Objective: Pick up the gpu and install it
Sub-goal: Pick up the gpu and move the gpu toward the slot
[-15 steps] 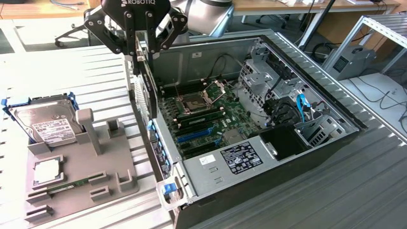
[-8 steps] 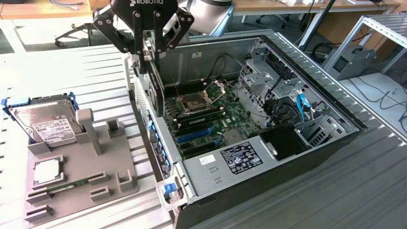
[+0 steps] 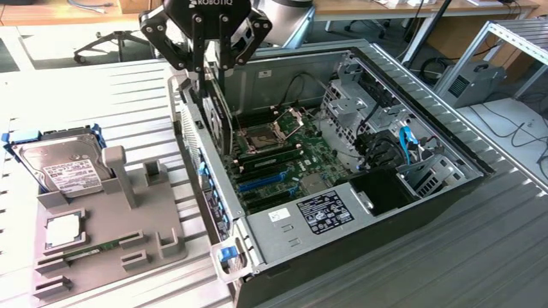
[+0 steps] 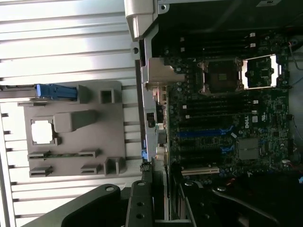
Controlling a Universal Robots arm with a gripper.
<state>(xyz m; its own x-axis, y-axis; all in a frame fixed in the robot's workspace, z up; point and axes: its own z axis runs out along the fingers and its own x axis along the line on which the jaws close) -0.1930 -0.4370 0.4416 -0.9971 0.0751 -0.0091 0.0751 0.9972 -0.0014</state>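
My gripper (image 3: 214, 67) hangs at the top of the exterior view, shut on the gpu (image 3: 219, 115). The thin dark card hangs edge-on below the fingers. It sits just inside the open computer case (image 3: 445, 144), close to the wall on the exterior view's left. Its lower end is above the motherboard (image 3: 287, 157), near the processor socket (image 3: 256, 136) and short of the blue expansion slots (image 3: 261, 181). In the wrist view the gripper (image 4: 163, 203) looks down on the same blue slots (image 4: 203, 134).
A grey parts fixture (image 3: 128, 218) lies on the slatted table at the exterior view's left. It carries a silver hard drive (image 3: 64, 165), a square chip (image 3: 61, 231) and a green memory stick (image 3: 92, 250). Cables and drive cages (image 3: 402, 147) crowd the case's far side.
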